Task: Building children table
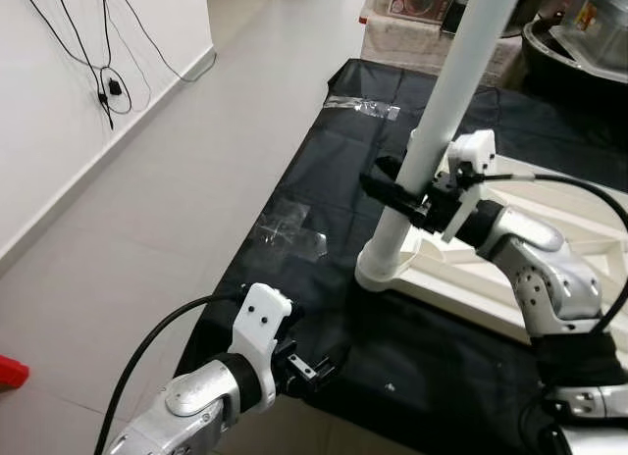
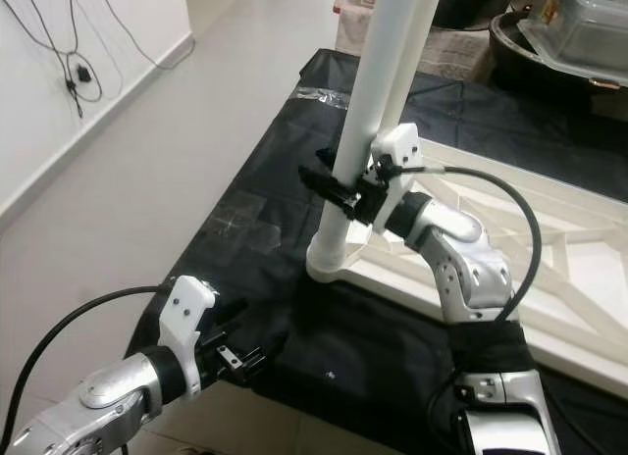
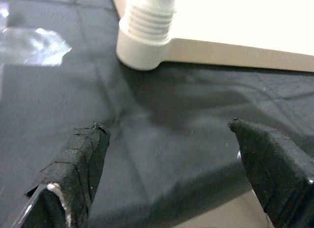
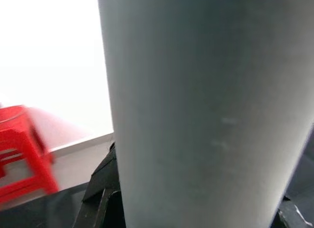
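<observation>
One white table leg (image 1: pixel 439 131) stands clamped between the right gripper (image 1: pixel 417 202) jaws, its threaded foot below them in the tabletop (image 1: pixel 589 229) corner socket; rigid, light, smooth plastic, best gripped low; left gripper (image 3: pixel 167 159) gapes empty.

table legs: 2 white legs (image 1: pixel 446 112) standing in the corner sockets, right gripper (image 1: pixel 410 197) clamping around the near one
tabletops: 1 white tabletop (image 1: pixel 579 229) lying underside up, just behind right gripper
grippers: 2, left gripper (image 1: pixel 312 365) hovering fingers apart
black cloths: 1 black cloth (image 1: pixel 324 180) lying under both
tape patches: 2, tape patch (image 1: pixel 289 229) ahead of left gripper, second tape patch (image 1: pixel 363 106) beyond right gripper
red stools: 1 red stool (image 4: pixel 22 149) showing past right gripper
</observation>
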Motion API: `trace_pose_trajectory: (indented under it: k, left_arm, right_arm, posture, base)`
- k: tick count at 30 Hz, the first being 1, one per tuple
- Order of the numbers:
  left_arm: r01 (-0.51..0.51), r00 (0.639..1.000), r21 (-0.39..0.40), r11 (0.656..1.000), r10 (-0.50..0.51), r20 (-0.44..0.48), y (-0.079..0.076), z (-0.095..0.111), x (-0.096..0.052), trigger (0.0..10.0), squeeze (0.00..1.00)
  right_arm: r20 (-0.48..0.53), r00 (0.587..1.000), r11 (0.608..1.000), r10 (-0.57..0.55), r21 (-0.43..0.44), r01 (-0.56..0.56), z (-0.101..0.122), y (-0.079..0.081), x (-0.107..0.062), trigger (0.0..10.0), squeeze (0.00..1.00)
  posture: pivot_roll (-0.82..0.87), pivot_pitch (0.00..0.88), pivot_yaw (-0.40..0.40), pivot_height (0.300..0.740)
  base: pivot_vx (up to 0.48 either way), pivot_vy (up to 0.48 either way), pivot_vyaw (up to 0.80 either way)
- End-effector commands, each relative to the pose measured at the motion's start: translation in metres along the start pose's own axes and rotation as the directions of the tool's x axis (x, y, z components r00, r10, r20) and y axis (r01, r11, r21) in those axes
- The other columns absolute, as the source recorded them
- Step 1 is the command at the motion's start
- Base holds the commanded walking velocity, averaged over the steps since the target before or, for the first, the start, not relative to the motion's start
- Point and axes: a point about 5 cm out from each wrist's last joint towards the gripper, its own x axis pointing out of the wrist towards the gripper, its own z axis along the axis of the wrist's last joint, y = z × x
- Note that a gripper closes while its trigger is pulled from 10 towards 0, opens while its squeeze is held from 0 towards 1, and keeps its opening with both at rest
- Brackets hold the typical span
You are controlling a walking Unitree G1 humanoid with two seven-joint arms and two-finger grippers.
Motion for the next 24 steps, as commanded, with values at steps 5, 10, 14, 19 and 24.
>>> trace_pose_trajectory:
  k: [5,10,14,19,24]
  left_arm:
    - [0.008,1.0,0.004,1.0,-0.008,-0.012,0.0,-0.004,0.003,10.0,0.0]
    - [0.009,1.0,0.013,1.0,-0.009,-0.007,0.004,-0.005,0.009,10.0,0.0]
    - [-0.003,1.0,0.013,1.0,0.003,-0.005,0.012,-0.007,0.016,10.0,0.0]
    - [-0.005,1.0,0.016,1.0,0.005,-0.005,0.014,-0.008,0.019,10.0,0.0]
    - [-0.01,1.0,0.027,1.0,0.01,-0.007,0.019,-0.012,0.027,10.0,0.0]
  right_arm:
    - [-0.202,0.949,0.961,-0.244,0.081,0.264,-0.052,-0.01,-0.023,10.0,0.0]
    - [-0.173,0.898,0.907,-0.405,0.052,0.419,-0.051,0.0,-0.032,10.0,0.0]
    - [-0.193,0.699,0.71,-0.689,0.013,0.704,-0.056,0.011,-0.038,10.0,0.0]
    - [-0.2,0.56,0.571,-0.804,0.003,0.821,-0.058,0.016,-0.04,10.0,0.0]
    - [-0.194,0.124,0.112,-0.973,0.071,0.991,-0.058,0.049,-0.031,10.0,0.0]
  posture:
    - [0.17,0.131,-0.061,0.74]
    - [0.16,0.11,-0.055,0.74]
    - [0.15,0.072,-0.045,0.74]
    - [0.15,0.06,-0.043,0.74]
    - [0.16,0.03,-0.036,0.74]
  base:
    - [0.0,0.0,0.0]
    - [0.0,0.0,0.0]
    - [0.0,0.0,0.0]
    - [0.0,0.0,0.0]
    - [0.0,0.0,0.0]
